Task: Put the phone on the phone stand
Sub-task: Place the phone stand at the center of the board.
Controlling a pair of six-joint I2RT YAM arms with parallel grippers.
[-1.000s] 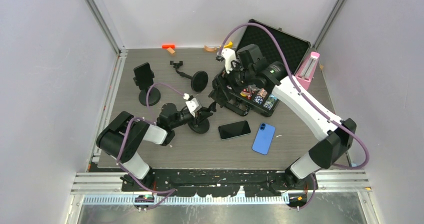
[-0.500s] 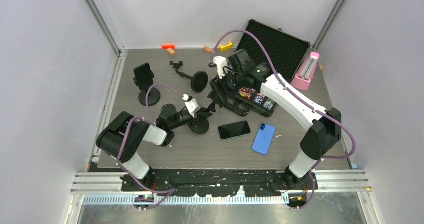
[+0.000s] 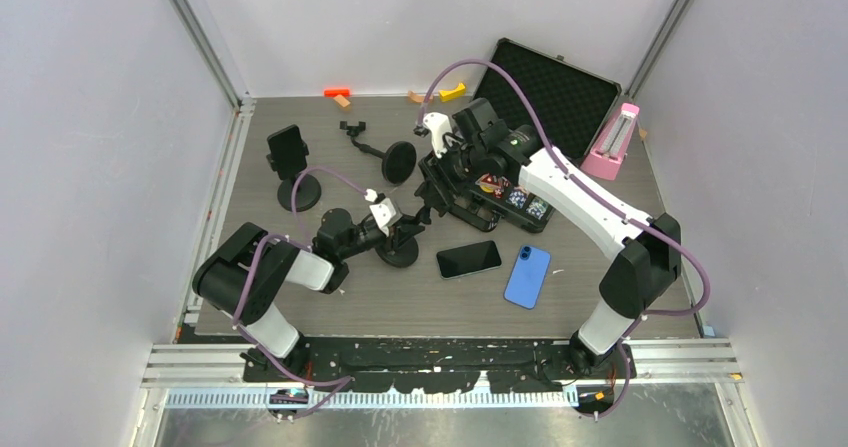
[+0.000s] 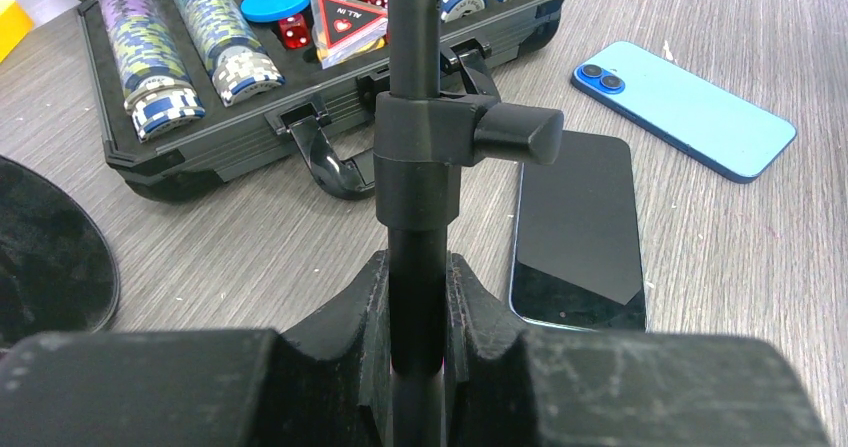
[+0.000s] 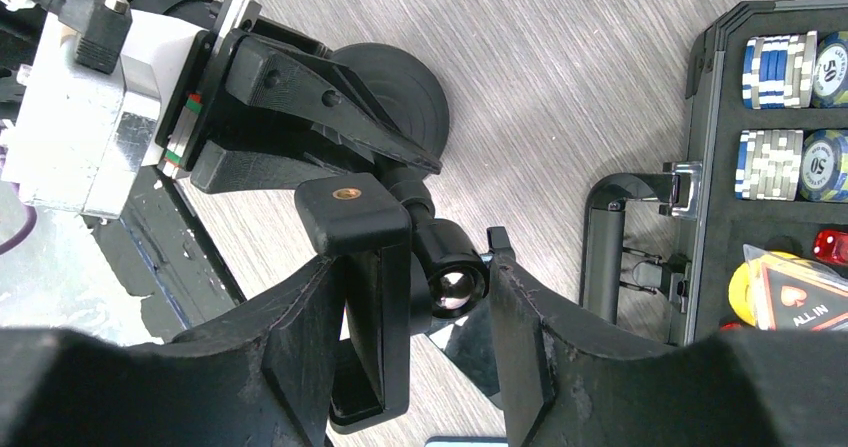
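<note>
Left gripper (image 4: 415, 272) clamped the phone stand (image 3: 399, 251) by its pole; right gripper (image 5: 412, 267) straddled its cradle (image 5: 358, 257), grip unclear. Black phone (image 3: 468, 259) lay flat near the table (image 3: 300, 312) front edge. Forcing the cradle could topple the stand.

The left tool (image 4: 415, 285) grips the phone stand (image 3: 400, 254) low on its pole and the right tool (image 5: 415, 277) sits around its top, so there is little room there. The chip case (image 4: 205, 147) stands close behind. The black phone (image 3: 468, 259) and blue phone (image 3: 527, 276) lie just beside, open from above. The tabletop (image 3: 380, 302) in front of them is bare
</note>
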